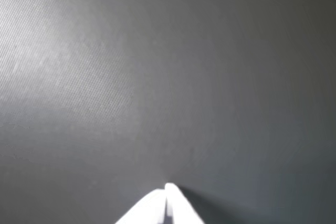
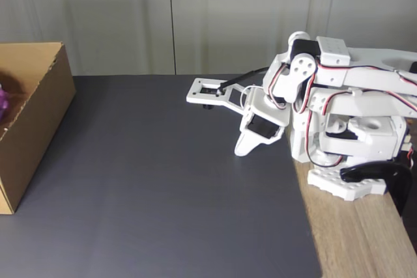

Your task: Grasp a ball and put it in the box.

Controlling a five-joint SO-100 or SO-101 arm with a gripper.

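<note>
Closed gripper (image 1: 167, 188) over bare mat (image 2: 163, 180); box (image 2: 36, 115) far left.

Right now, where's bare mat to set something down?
Free: the dark mat between the box at left and the folded arm at right, and the wood strip in front of the arm's base. Crowded: around the closed fingers and base.

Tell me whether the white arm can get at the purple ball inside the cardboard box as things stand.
Probably yes: the purple ball lies in the lidless brown cardboard box, and bare dark mat separates it from the folded arm's shut end effector.
</note>
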